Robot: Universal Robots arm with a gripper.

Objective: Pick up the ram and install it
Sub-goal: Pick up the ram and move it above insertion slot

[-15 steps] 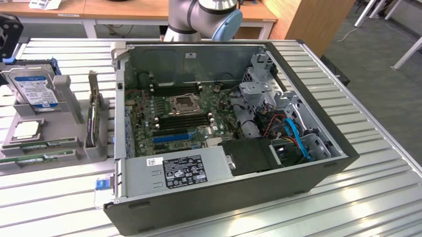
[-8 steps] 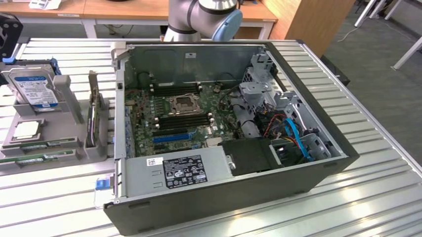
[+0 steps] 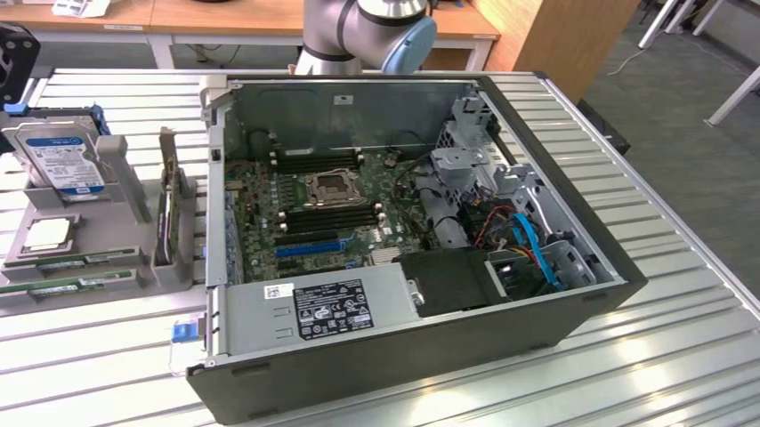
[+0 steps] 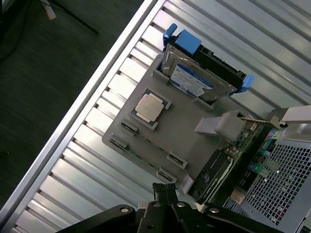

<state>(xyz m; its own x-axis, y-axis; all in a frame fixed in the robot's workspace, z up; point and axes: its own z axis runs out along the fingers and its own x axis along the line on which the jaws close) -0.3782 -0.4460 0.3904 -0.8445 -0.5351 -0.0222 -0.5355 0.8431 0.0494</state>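
Closest up in the exterior view: dark outer wall of the open PC case (image 3: 416, 365), silver power supply (image 3: 320, 307) just behind it, motherboard (image 3: 320, 205) deeper in, black memory slots looking empty. Off to the exterior view's left, grey holder (image 3: 125, 191) on the slatted table (image 3: 665, 338), with the ram (image 3: 89, 259) parked along its near edge and a second green stick (image 3: 71, 286) right beside. Hard drive (image 3: 60, 156) standing at the back, CPU (image 3: 48, 233) in between. Arm (image 3: 362, 31) up behind the case.

Over to the wrist view: gripper (image 4: 164, 190) right at the lens, fingers pinched together on nothing, hanging well above the holder. Same drive and CPU below; sticks edge-on and tough to make out.

Handling guess: featherweight and stiff, but thin and fragile, probably easy to crack or scratch if squeezed on the chips. Looks safest pinched across the long bare edges near mid-length, clear of sticker, chips and contact row. Sitting in the holder for now, so not yet installed.
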